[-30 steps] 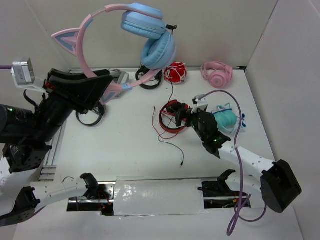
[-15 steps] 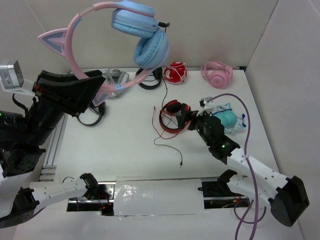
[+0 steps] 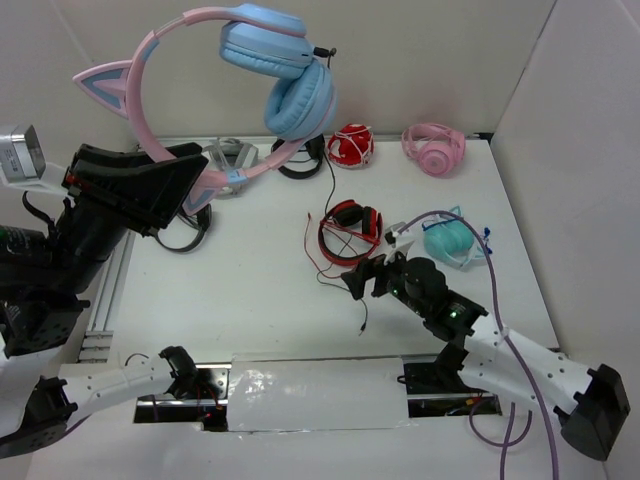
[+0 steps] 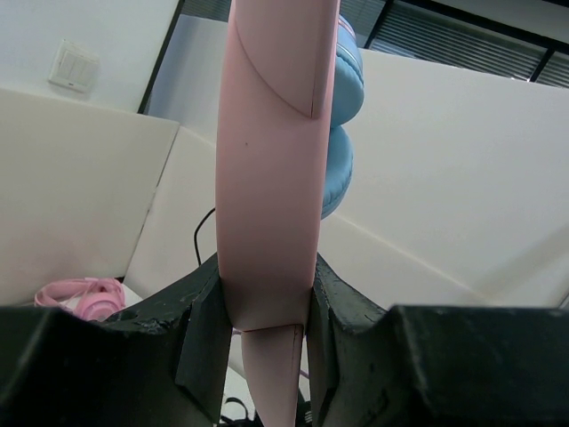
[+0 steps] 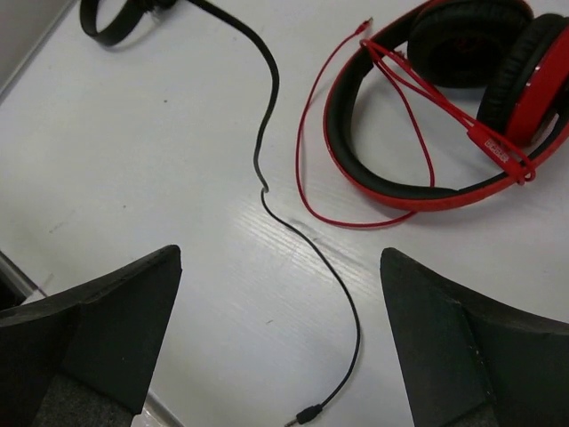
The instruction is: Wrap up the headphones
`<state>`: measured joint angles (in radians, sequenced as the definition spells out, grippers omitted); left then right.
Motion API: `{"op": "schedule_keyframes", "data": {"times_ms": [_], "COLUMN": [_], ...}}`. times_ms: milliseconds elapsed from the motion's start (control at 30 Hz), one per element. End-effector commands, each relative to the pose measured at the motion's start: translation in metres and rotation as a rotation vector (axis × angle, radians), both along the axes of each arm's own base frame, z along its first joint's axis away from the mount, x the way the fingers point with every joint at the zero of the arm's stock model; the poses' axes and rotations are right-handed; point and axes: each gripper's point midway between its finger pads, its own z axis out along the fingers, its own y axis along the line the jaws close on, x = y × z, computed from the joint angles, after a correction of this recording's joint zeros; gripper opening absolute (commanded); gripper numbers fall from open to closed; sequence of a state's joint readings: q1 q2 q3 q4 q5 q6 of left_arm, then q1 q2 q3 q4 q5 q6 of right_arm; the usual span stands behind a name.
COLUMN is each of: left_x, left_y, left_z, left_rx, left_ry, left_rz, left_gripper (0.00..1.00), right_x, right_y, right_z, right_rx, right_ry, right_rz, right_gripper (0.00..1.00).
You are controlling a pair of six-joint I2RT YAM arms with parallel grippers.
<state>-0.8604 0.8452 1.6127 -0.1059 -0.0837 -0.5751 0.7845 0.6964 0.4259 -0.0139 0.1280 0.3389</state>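
Note:
The cat-ear headphones hang high in the air, with the pink headband (image 3: 150, 60) and the light blue ear cups (image 3: 285, 70) at the top left of the top view. My left gripper (image 3: 195, 180) is shut on the lower end of the headband (image 4: 271, 178), and the blue cups (image 4: 342, 133) show behind it. The thin black cable (image 3: 326, 200) drops from the cups to the table and ends in a plug (image 3: 362, 328). My right gripper (image 3: 362, 278) is open and empty, low over the cable's loose end (image 5: 347, 302) and its plug (image 5: 309, 414).
Red-and-black headphones (image 3: 350, 232) with a red cable (image 5: 307, 169) lie just beyond my right gripper. Teal headphones (image 3: 450, 240) lie to its right. All-pink headphones (image 3: 433, 148), a red-and-white pair (image 3: 350, 146) and black and grey pairs (image 3: 180, 235) line the back and left.
My right gripper has moved from the red headphones toward the near left, to above the black cable's end. My left arm has shifted the cat-ear headphones left and slightly up.

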Motion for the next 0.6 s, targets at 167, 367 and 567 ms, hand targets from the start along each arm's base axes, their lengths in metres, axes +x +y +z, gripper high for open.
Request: {"op": "schedule_keyframes", "data": {"times_ms": [167,367,567], "left_x": [-0.019,-0.017,-0.006], "left_y": [0.018,0.016,0.017], "left_z": [0.034,0.031,0.020], "left_rx": [-0.116,-0.109,-0.115], "left_ry": [-0.096,-0.076,-0.003], "left_rz": [-0.015,-0.023,0.008], "left_gripper": [0.00,0.00,0.00], "right_x": [0.023,0.049,0.057], "right_y": [0.051,0.083,0.091], "right_z": [0.026,0.035,0.023], "right_rx": [0.145,0.175,0.164], "right_ry": [-0.146,-0.172,-0.136], "right_rz": [0.111,0.114,0.098], "right_gripper": [1.00,0.95,0.00]}}
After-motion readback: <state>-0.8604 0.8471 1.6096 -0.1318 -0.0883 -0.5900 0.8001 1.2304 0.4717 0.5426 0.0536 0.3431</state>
